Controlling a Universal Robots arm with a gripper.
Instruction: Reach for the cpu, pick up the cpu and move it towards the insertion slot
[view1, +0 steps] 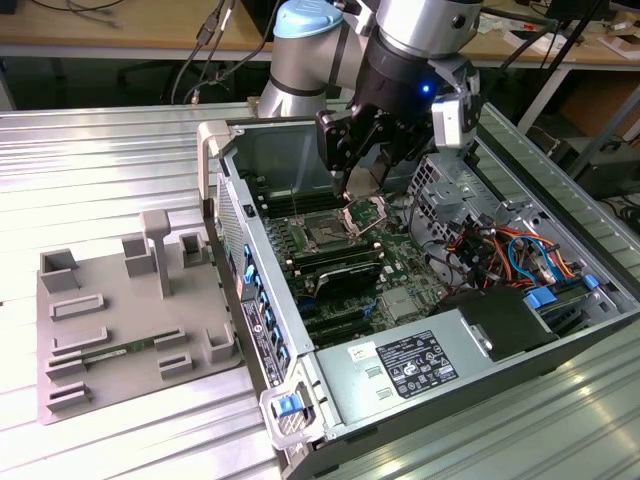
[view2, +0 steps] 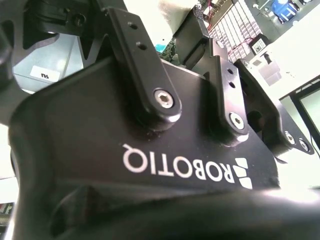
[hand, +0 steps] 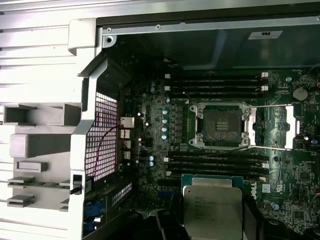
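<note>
Your gripper (view1: 362, 172) holds the cpu (hand: 212, 207) clamped between its fingers, above the open insertion slot (hand: 221, 126). Keep the chip level and its edges square with the socket frame.

A ribbed, silvery metal table (view1: 100, 150) carried everything, its ridges catching bright glare. Two things lay directly on it. An open computer case (view1: 250, 260) rested flat with its inside facing up, filling the middle of the exterior view and stretching toward four o'clock. A grey moulded fixture tray (view1: 130, 320), with raised blocks and shallow slots, sat at about nine o'clock from the case, just beside its wall. In the first wrist view the table (hand: 35, 30), the tray (hand: 35, 150) and the case (hand: 200, 25) showed the same arrangement.
</note>
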